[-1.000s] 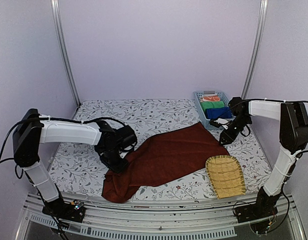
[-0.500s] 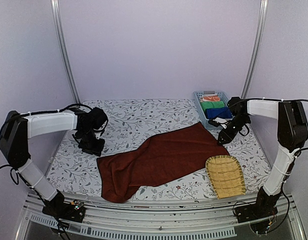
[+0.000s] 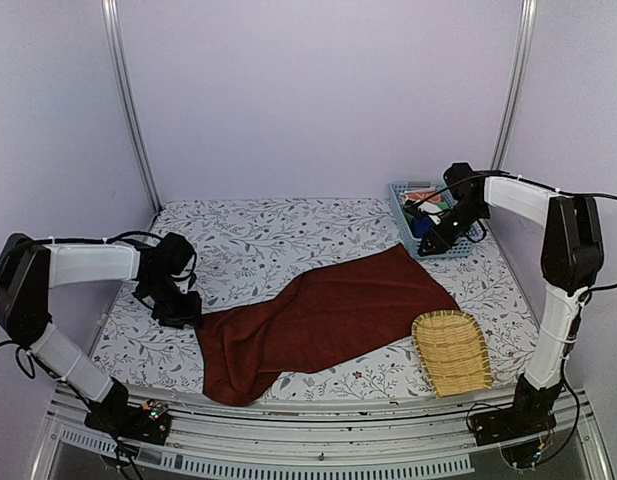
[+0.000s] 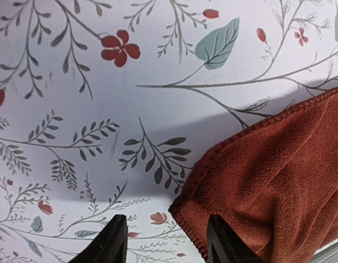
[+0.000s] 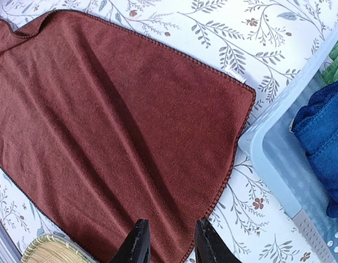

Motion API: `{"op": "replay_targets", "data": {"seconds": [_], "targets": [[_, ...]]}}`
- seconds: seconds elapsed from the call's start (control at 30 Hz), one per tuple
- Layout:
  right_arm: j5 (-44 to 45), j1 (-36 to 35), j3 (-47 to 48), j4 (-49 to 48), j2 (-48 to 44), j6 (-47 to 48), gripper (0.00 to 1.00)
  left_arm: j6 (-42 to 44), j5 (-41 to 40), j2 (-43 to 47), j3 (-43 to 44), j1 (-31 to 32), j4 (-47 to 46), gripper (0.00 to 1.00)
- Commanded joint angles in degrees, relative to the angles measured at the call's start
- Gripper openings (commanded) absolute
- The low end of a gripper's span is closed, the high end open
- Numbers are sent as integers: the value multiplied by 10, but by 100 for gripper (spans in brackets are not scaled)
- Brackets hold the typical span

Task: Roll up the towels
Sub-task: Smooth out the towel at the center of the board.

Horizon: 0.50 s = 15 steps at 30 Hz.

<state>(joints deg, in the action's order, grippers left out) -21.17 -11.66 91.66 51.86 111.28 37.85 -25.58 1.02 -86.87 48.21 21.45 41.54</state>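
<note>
Terry cloth, reddish-brown: the brown towel (image 3: 328, 318) lies spread and rumpled across the middle of the desk (image 3: 268, 240), running from 7 o'clock to 2 o'clock, while the blue towel (image 5: 322, 131) sits bundled in the pale blue basket (image 5: 270, 159) at 2 o'clock. Judged soft, light and limp, the brown towel would sag if lifted mid-span, so a hemmed corner is the sound hold, the 8 o'clock one being nearest. The left pincer (image 4: 167, 241) stands fairly wide and empty just beside that corner; the right pincer (image 5: 170, 244) hangs narrow-gapped and empty above the 2 o'clock end.
</note>
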Motion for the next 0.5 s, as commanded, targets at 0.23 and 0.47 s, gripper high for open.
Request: {"op": "replay_targets", "data": {"seconds": [0.23,0.47], "targets": [[-6,-20,211,45,127,-57,36,8,81,-2,-54,-41,-157,45],[47,-31,313,61,227,-73,38,24,67,-10,-47,-45,-165,7]]}}
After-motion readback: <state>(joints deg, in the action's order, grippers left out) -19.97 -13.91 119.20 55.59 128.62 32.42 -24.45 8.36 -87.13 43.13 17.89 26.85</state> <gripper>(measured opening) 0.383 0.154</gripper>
